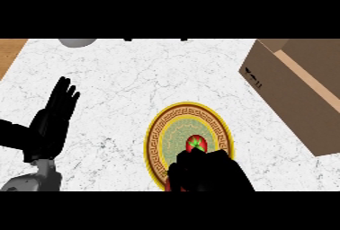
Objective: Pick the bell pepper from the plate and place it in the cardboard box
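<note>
A red bell pepper (196,143) with a green stem lies on a round plate (159,134) with a yellow patterned rim, low in the middle of the counter. My right hand (209,173) comes up from the lower edge and covers the plate's near part. Its curled fingers reach the pepper's near side and hide the lower half of it. The cardboard box (295,85) stands at the right, apart from the plate. My left hand (53,119) rests open at the left, fingers up.
A grey rounded object (78,42) shows at the counter's far edge, upper left. A strip of wooden surface (10,54) lies beyond the white marble counter's left edge. White marble spreads between the plate and the box.
</note>
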Tool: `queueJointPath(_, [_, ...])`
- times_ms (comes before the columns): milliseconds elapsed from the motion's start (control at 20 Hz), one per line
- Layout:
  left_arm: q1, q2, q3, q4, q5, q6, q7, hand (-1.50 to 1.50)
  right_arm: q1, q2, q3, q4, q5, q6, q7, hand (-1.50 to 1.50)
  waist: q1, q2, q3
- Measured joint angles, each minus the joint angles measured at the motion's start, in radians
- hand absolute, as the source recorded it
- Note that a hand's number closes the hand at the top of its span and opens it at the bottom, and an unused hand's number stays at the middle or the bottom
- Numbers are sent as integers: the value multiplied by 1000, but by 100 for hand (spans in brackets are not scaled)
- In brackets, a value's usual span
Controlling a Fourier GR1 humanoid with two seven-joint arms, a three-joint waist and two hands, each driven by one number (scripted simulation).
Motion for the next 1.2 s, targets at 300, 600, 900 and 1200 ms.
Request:
queueJointPath(300, [-3,-1,4,-4,1,-1,6,0,-57,24,-211,-88,7,36,67,150,3,1,0])
queueJointPath(600, [3,-10,1,11,-5,-10,-16,0,-134,0,-495,-45,-103,96,34,150,8,3,0])
queueJointPath(900, [-10,-13,0,2,-14,-2,3,0,-168,-85,-733,101,-202,95,-98,150,10,4,1])
queueJointPath(1200, [-25,-15,7,28,-10,-11,-3,0,-211,-190,-842,338,-148,-7,-270,150,14,6,1])
